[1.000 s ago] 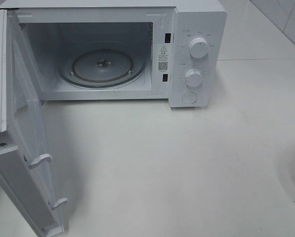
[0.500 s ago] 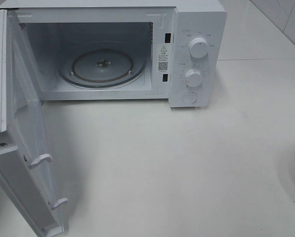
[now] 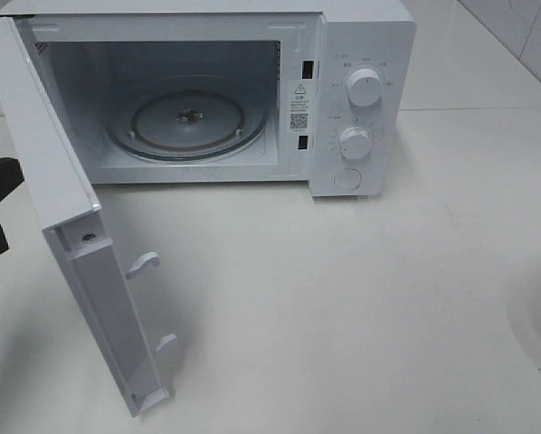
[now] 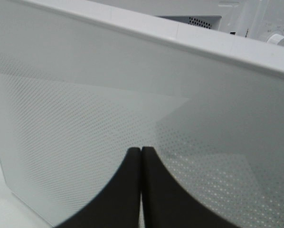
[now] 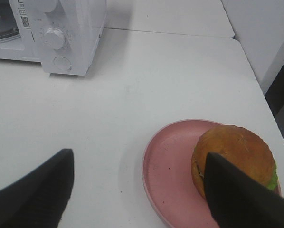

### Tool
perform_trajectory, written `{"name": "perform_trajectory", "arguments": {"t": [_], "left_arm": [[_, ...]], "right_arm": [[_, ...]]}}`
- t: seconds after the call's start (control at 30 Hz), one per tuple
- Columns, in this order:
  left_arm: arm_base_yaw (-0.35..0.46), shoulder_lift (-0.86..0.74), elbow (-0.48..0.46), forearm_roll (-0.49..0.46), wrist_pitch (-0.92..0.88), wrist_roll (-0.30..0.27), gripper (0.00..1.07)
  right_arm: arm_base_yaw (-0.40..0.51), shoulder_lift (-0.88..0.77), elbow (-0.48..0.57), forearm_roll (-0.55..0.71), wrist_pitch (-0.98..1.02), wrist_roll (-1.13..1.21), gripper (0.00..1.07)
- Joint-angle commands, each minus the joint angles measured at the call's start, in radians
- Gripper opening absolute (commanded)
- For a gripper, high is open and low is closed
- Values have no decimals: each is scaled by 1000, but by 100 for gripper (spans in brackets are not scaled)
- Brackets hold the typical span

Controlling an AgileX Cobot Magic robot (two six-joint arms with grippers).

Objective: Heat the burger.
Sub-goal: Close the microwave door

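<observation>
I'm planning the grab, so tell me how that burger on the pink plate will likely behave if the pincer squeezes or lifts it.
The burger looks soft: its domed bun would probably dent under a firm squeeze. Its stacked layers, with green showing at the edge, could shift or come apart if tilted. It sits off-centre, near the rim of the pink plate, so a sideways push might slide it off.

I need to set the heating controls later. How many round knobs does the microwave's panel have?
2: the upper knob near the top of the control panel and the lower knob beneath it. The round button below them is flat, no knob.
</observation>
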Motion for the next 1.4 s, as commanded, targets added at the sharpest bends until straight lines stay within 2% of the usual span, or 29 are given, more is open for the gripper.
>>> {"name": "perform_trajectory", "arguments": {"t": [0.03,0.2,0.23,0.4,0.63,0.7,0.77,0.8,0.9,0.97,1.13,1.33,1.4], "left_arm": [[-25,-3,-1,-45,5,5,0],[-55,-3,-1,-125,26,6,0],[-65,-1,-1,-147,34,21,0],[-98,57,-17,-151,33,41,0],[-174,150,-71,-220,25,46,0],[-251,190,-110,-297,25,90,0],[-272,200,-120,-324,26,104,0],[-312,217,-139,-384,26,130,0],[-332,223,-150,-409,26,141,0],[-398,255,-188,-517,26,175,0],[-461,286,-238,-606,42,212,0],[-504,312,-301,-655,93,252,0],[-530,327,-347,-733,111,292,0]], "right_arm": [[-5,-25,-1,2,-15,-7,72],[-5,-25,-1,2,-15,-7,72],[-5,-25,-1,2,-15,-7,72],[-5,-25,-1,2,-15,-7,72],[-5,-25,-1,2,-15,-7,72],[-5,-25,-1,2,-15,-7,72],[-5,-25,-1,2,-15,-7,72],[-5,-25,-1,2,-15,-7,72],[-5,-25,-1,2,-15,-7,72],[-5,-25,-1,1,-15,-7,72],[-5,-25,-1,1,-15,-7,72],[-5,-25,-1,1,-15,-7,72],[-5,-25,-1,1,-15,-7,72]]}}
